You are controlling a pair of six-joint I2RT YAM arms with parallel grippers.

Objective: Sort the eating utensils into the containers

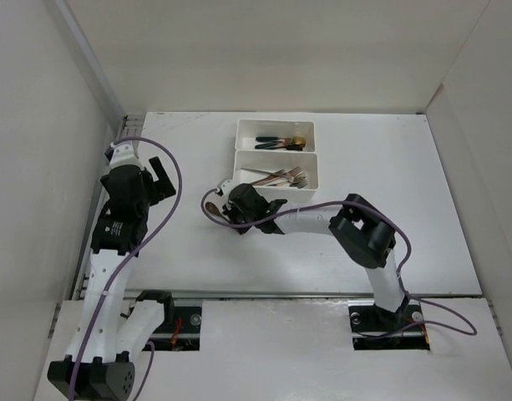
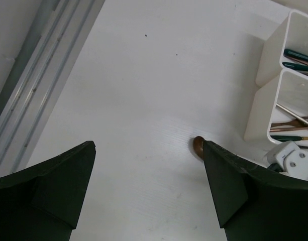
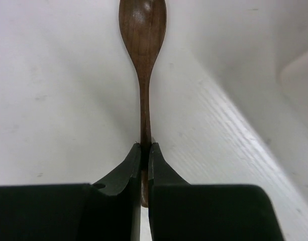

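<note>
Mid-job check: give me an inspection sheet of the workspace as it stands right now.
Surface: white table, faint specks.
Job's things: copper-brown spoon gripped by its handle; far tray holds dark-teal and gold pieces; near tray holds forks.
Clutter: nothing seen.
End effectors: left end effector open, empty; right end effector shut on the spoon.
Cables: purple cables hang in loose loops.
Surroundings: white walls on three sides.
</note>
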